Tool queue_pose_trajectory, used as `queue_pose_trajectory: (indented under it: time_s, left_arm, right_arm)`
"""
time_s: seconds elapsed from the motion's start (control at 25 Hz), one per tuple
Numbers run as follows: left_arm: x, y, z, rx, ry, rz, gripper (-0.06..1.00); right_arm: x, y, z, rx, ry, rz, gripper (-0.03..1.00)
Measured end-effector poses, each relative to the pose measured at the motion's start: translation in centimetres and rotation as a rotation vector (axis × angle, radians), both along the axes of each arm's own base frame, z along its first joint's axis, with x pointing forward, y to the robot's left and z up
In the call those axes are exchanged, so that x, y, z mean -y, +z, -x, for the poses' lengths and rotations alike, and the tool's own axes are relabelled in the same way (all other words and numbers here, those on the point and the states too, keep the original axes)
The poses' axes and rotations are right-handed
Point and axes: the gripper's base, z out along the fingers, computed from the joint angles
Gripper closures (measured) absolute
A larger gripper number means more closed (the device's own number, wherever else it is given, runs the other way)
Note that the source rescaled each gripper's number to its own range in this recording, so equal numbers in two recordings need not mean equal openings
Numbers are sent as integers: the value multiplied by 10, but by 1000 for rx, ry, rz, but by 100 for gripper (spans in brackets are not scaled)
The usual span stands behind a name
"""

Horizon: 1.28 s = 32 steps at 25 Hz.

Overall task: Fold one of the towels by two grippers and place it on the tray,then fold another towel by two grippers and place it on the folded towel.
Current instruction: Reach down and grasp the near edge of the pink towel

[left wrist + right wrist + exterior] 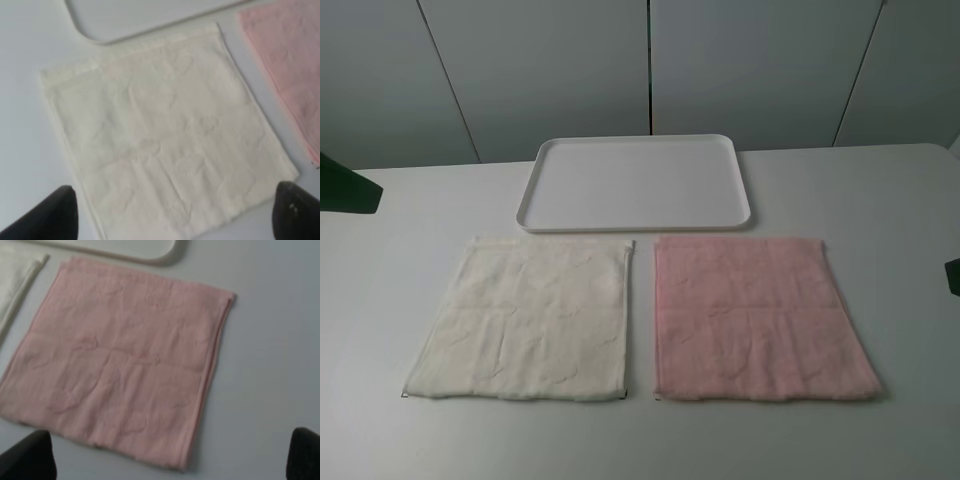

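A cream towel lies flat on the table at the left, and a pink towel lies flat to its right. A white tray sits empty behind them. My left gripper is open and hovers high off to the left of the cream towel, touching nothing. My right gripper is open and hovers high off to the right of the pink towel, holding nothing. Only the dark fingertips show in the wrist views.
A dark part of the left arm shows at the left edge and a part of the right arm at the right edge. The tray corner lies just beyond the cream towel. A narrow gap separates the towels.
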Motion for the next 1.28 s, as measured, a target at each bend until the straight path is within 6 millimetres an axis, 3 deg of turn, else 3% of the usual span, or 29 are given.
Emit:
queue_pose_trajectory:
  time_s: [0.16, 0.56, 0.96, 1.28]
  left_arm:
    - [27, -11, -27, 7, -161, -39, -6]
    - [149, -64, -51, -77, -637, -192, -6]
    - [248, -116, -35, -146, -970, -339, -6]
    - [281, -153, -22, -222, -1108, -481, -6]
  right_arm:
    - [-2, -6, -17, -85, 17, -10, -3]
    - [-2, 1, -48, -167, 6, -16, -3]
    - [6, 14, -71, -234, -73, 34, -3]
    - [8, 19, -92, -262, -85, 55, -3]
